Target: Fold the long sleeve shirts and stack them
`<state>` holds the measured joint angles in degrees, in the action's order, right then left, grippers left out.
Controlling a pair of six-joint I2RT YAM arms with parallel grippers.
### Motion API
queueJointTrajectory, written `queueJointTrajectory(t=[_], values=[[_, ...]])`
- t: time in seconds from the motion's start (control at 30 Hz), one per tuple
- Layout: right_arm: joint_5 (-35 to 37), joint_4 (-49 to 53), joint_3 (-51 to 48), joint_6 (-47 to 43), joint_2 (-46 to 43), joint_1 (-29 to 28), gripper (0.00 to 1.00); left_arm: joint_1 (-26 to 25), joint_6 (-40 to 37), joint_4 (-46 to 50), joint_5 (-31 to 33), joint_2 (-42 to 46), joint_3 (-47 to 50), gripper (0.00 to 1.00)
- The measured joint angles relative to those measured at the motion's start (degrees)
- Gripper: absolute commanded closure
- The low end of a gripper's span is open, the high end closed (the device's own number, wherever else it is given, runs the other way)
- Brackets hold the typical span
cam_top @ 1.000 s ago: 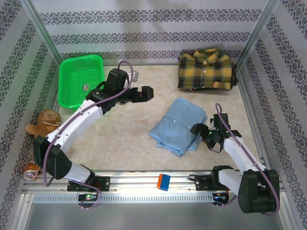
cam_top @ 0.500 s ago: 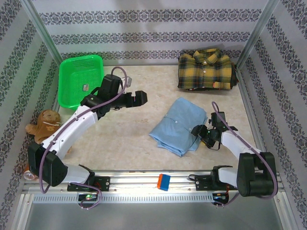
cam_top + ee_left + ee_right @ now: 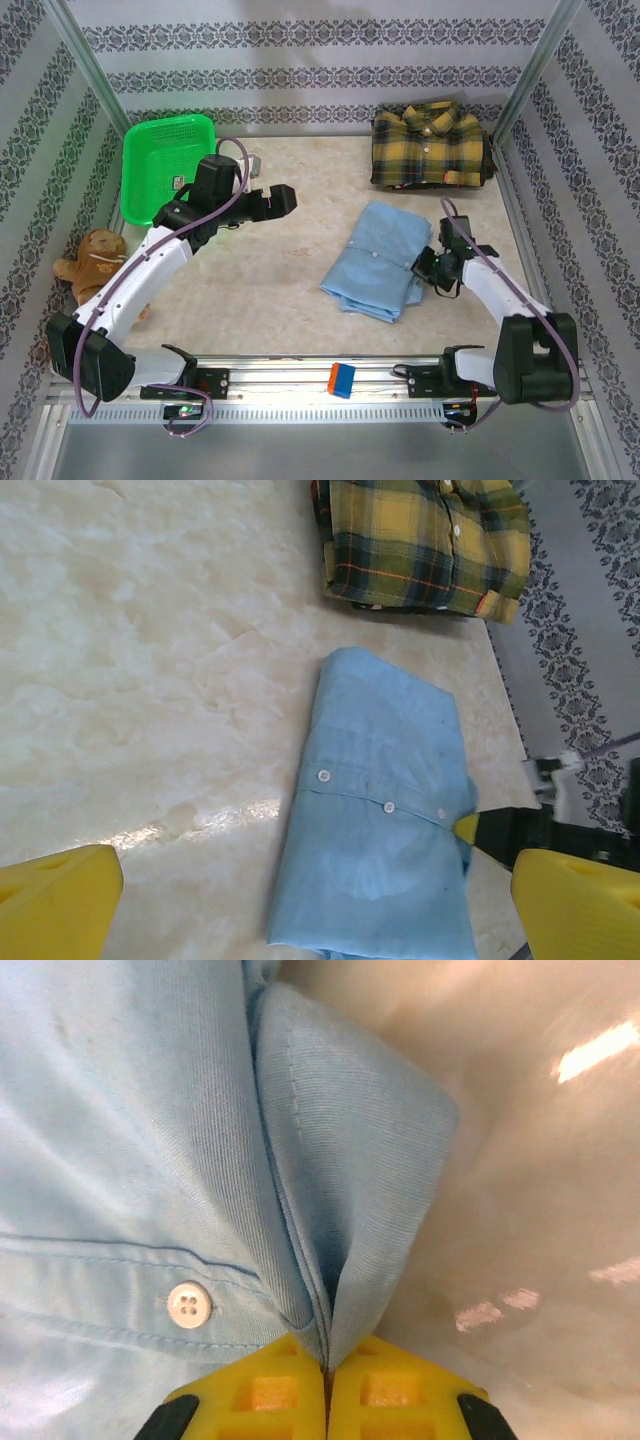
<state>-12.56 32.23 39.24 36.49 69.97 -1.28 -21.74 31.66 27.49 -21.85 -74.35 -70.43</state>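
Observation:
The light blue shirt [image 3: 378, 260] lies folded on the table right of centre. My right gripper [image 3: 428, 268] is shut on its right edge. The right wrist view shows a fold of the blue cloth [image 3: 340, 1180] pinched between the yellow pads [image 3: 262, 1395] of that gripper [image 3: 326, 1370]. The yellow-and-dark plaid shirt [image 3: 430, 145] lies folded at the back right corner. My left gripper [image 3: 283, 198] hangs open above the table, left of centre, holding nothing. Its wrist view looks down on the blue shirt [image 3: 385, 820] and the plaid shirt [image 3: 420, 540], with its gripper [image 3: 320, 920] spread wide.
A green mesh basket [image 3: 168, 165] stands at the back left. A brown stuffed toy [image 3: 92, 258] sits by the left wall. A blue and orange block [image 3: 342, 379] rests on the front rail. Patterned walls and metal posts close in the table.
My right gripper has closed on the blue shirt's right edge, and the shirt has shifted and turned a little to the right. The left arm has drawn back to the left, still open.

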Motion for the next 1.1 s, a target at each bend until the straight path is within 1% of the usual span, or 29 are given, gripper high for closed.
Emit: queueJointTrajectory(t=[0.17,0.33,0.43,0.53,0.67,0.73,0.8,0.9,0.97,1.1], values=[[7.0,10.5,11.8,-3.8,-5.7,0.0,1.0,1.7,-0.5,0.0,-0.1,0.3,0.4,0.0],[15.7,20.5,25.7,-10.4,-6.4,-0.3,1.0,3.5,-1.0,0.0,-0.5,0.3,0.4,0.0],[20.9,25.8,35.1,-15.0,-4.4,-2.1,1.0,4.1,-1.3,0.0,-0.7,0.1,0.3,0.0],[25.1,29.6,42.4,-19.0,-1.0,-7.3,1.0,4.4,-1.2,0.0,-1.2,-0.4,0.3,0.0],[29.1,34.5,47.8,-21.7,8.0,-19.3,1.0,4.9,-0.9,-0.7,-2.4,-0.9,0.7,0.0],[29.4,35.7,48.0,-21.9,14.4,-24.5,1.0,5.0,-0.5,-1.8,-3.2,-0.9,1.7,0.0],[29.0,36.2,48.1,-21.4,23.1,-29.4,1.0,5.0,-0.1,-2.6,-3.8,-0.6,3.6,0.0],[27.5,35.3,49.7,-19.8,35.7,-35.2,1.0,5.2,0.3,-2.6,-4.3,0.0,6.6,0.0],[25.9,34.9,53.6,-18.6,43.1,-38.6,1.0,5.4,0.3,-2.5,-4.7,0.7,8.4,0.0],[22.6,34.6,64.5,-16.9,52.3,-42.9,1.0,6.2,0.3,-1.8,-4.9,3.8,11.1,0.0]])
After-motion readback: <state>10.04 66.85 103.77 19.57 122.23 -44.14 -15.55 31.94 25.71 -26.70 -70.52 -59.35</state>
